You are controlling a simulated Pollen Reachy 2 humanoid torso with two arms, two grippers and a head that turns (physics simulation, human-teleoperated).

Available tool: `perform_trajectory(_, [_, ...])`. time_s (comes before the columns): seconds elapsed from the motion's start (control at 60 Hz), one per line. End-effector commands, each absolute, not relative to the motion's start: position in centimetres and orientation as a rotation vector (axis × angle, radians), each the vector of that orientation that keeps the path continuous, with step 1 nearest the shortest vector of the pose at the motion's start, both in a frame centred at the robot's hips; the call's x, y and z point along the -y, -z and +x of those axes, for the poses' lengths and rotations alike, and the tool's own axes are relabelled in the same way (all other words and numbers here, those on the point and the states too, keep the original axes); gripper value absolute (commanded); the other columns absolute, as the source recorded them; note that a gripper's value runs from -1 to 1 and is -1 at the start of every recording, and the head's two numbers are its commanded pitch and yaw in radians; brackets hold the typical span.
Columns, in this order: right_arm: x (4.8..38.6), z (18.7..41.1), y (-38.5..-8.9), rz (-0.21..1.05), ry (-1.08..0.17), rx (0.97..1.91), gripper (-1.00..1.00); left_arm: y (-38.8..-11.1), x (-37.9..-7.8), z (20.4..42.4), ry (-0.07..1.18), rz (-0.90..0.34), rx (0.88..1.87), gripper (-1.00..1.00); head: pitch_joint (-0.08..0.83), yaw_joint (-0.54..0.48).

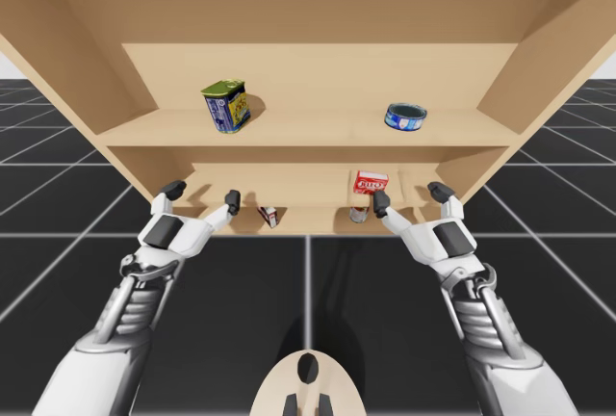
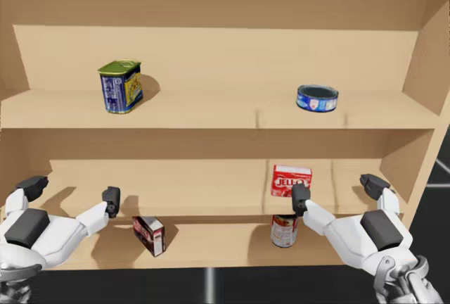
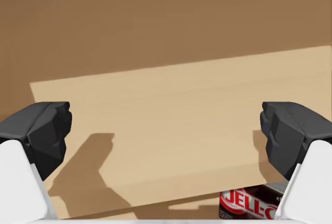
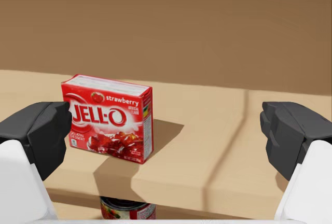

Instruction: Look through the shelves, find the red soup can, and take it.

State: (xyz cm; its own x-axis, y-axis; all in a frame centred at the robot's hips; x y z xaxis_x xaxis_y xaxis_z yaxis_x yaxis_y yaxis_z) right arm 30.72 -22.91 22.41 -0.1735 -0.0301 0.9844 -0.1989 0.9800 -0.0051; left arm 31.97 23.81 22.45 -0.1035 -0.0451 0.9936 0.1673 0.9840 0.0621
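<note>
Before the lower shelves, both grippers hang spread wide, clasping nothing: the left gripper [image 2: 70, 193] near a small dark box [image 2: 149, 234], the right gripper [image 2: 336, 190] facing a red box [image 2: 291, 180]. Directly below that box, the red soup can [image 2: 284, 231] stands upright on the bottom shelf [image 2: 211, 246].

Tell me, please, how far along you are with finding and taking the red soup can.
Done: the red soup can is found, standing on the lowest shelf, below the red box. In hand: nothing; my right hand is open at the middle shelf, above the can, and my left hand is open too. Left: lower the right hand, close on the can and lift it out.
</note>
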Motion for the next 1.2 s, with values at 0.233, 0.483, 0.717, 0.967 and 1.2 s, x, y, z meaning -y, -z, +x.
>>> perform_trajectory(0.233, [22.8, 30.6, -22.5, 0.151, -0.157, 1.753, -1.00, -22.8, -23.8, 31.6, 0.186, -0.109, 1.689, -1.00, 0.497, -0.15])
perform_trajectory(0.483, [22.2, 29.9, -22.8, 0.185, -0.179, 1.728, -1.00, -23.2, -23.5, 30.8, 0.189, -0.124, 1.710, -1.00, 0.571, -0.21])
perform_trajectory(0.717, [20.9, 26.2, -22.6, 0.328, -0.174, 1.636, -1.00, -23.2, -23.5, 30.8, 0.182, -0.126, 1.711, -1.00, 0.582, -0.21])
perform_trajectory(0.967, [20.5, 24.5, -18.8, 0.412, -0.188, 1.535, -1.00, -23.1, -23.6, 30.9, 0.183, -0.121, 1.712, -1.00, 0.576, -0.22])
perform_trajectory(1.2, [19.8, 28.0, -15.6, 0.364, -0.172, 1.500, -1.00, -23.1, -23.6, 30.9, 0.183, -0.115, 1.714, -1.00, 0.578, -0.22])
